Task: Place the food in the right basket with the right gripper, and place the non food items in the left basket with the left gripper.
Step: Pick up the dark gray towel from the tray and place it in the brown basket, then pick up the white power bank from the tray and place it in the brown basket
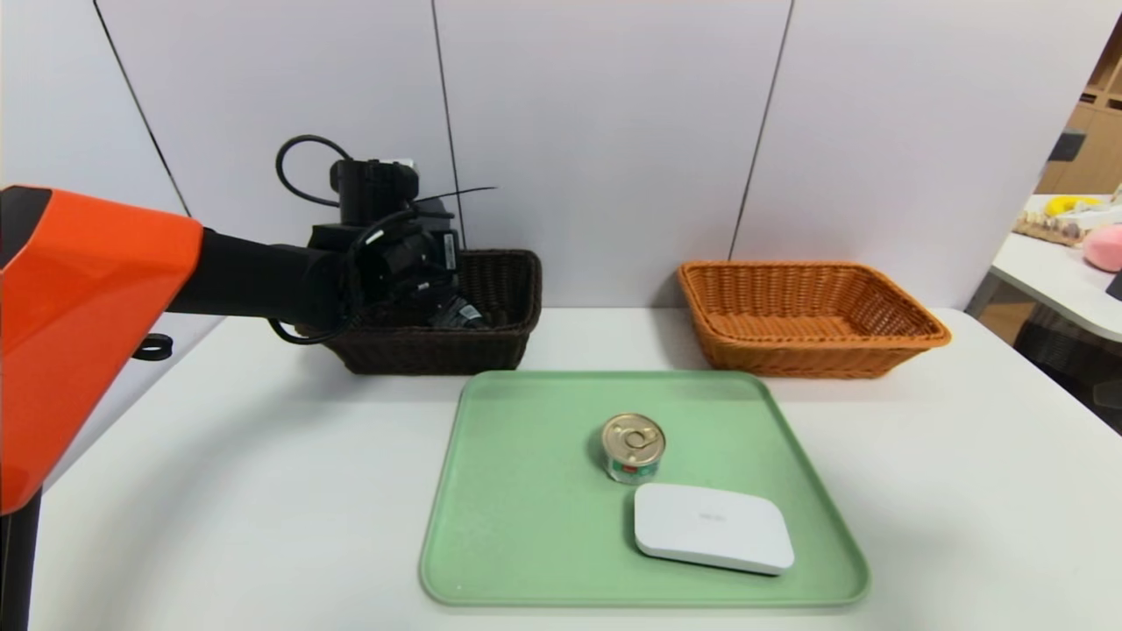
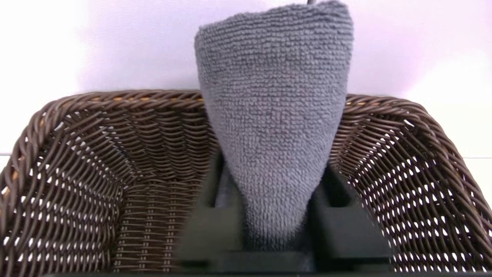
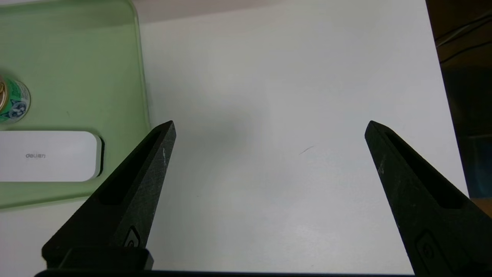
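My left gripper (image 2: 273, 184) is opening around the rolled dark grey cloth (image 2: 275, 96) and lets it go inside the dark brown basket (image 2: 77, 154). In the head view that gripper (image 1: 443, 307) sits low in the dark basket (image 1: 438, 355) at the back left. The tin can (image 1: 633, 449) and the flat white box (image 1: 712, 528) rest on the green tray (image 1: 526, 499). The orange-tan basket (image 1: 806, 320) stands at the back right. My right gripper (image 3: 270, 123) is open above bare table beside the tray (image 3: 77, 57), with the can (image 3: 13, 100) and white box (image 3: 46, 156) off to its side. The black tube does not show.
The white table (image 1: 964, 491) runs out to the right of the tray. Grey wall panels (image 1: 614, 131) stand right behind both baskets. A second table with colourful objects (image 1: 1074, 228) is at the far right.
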